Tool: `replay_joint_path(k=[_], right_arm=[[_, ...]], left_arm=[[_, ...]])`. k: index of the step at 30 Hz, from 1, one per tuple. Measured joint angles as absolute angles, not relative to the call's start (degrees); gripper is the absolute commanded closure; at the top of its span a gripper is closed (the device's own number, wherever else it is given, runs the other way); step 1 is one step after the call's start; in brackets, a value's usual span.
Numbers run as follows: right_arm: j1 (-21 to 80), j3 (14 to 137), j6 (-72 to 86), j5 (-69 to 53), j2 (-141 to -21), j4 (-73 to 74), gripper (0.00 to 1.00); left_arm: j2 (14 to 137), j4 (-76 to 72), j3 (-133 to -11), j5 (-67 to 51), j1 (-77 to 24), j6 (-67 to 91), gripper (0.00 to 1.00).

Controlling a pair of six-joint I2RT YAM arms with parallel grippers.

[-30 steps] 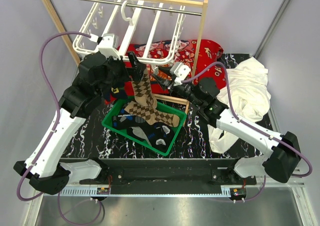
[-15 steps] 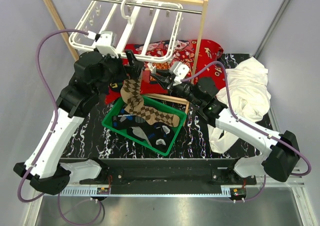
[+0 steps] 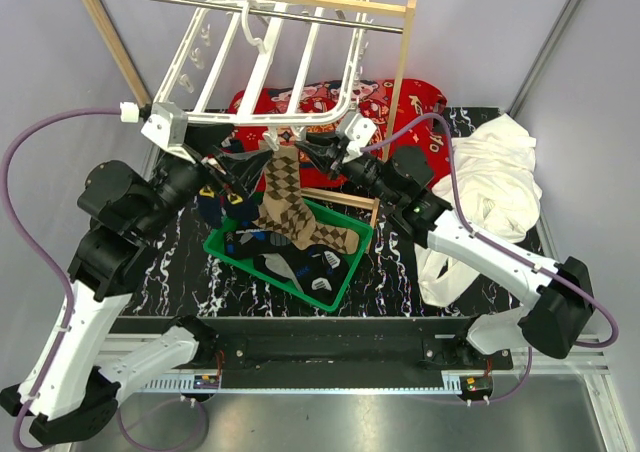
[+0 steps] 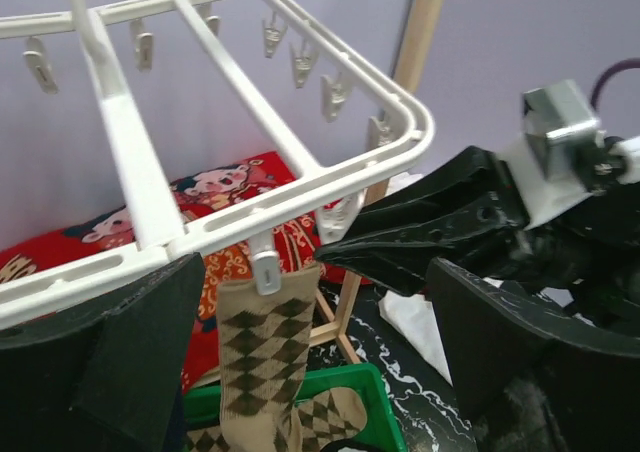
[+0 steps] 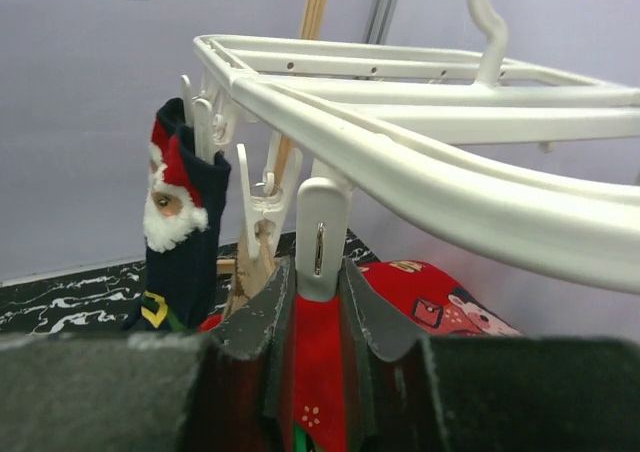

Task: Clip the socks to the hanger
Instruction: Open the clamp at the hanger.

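The white hanger [image 3: 262,67] hangs by its hook from the metal rod. A brown-tan argyle sock [image 3: 283,182] hangs from one clip [image 4: 265,271] on the hanger's near rail, its foot reaching into the basket; it also shows in the left wrist view [image 4: 262,362]. A navy Santa sock [image 5: 182,227] hangs clipped further along the rail. My left gripper [image 3: 235,167] is open and empty just left of the argyle sock, its fingers [image 4: 140,357] spread wide. My right gripper [image 3: 322,154] is shut on a white clip [image 5: 322,222] of the rail.
A green basket [image 3: 345,272] under the hanger holds several more socks [image 3: 300,267]. The wooden rack's post [image 3: 400,82] stands just behind my right gripper. A red printed cloth [image 3: 420,102] lies at the back, and a big white cloth [image 3: 500,187] on the right.
My left gripper moved up and a little to the left. The argyle sock now hangs from the clip. The hanger's near rail has tilted, its left end now lower.
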State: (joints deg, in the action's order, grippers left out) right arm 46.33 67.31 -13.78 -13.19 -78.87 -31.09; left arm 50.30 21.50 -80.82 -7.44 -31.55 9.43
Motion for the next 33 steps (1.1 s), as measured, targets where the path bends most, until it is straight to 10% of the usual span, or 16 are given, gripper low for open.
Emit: replay_joint_path(k=[24, 33], right_arm=[[46.33, 70.96, -13.85, -19.29, -79.24, -15.68, 1.0], [46.15, 73.23, -13.26, -21.78, -79.24, -11.6, 1.0]], left_arm=[[56.34, 17.96, -79.35, -10.31, -33.06, 14.11, 0.01], [56.82, 19.68, -79.35, -6.0, -33.06, 16.27, 0.15]])
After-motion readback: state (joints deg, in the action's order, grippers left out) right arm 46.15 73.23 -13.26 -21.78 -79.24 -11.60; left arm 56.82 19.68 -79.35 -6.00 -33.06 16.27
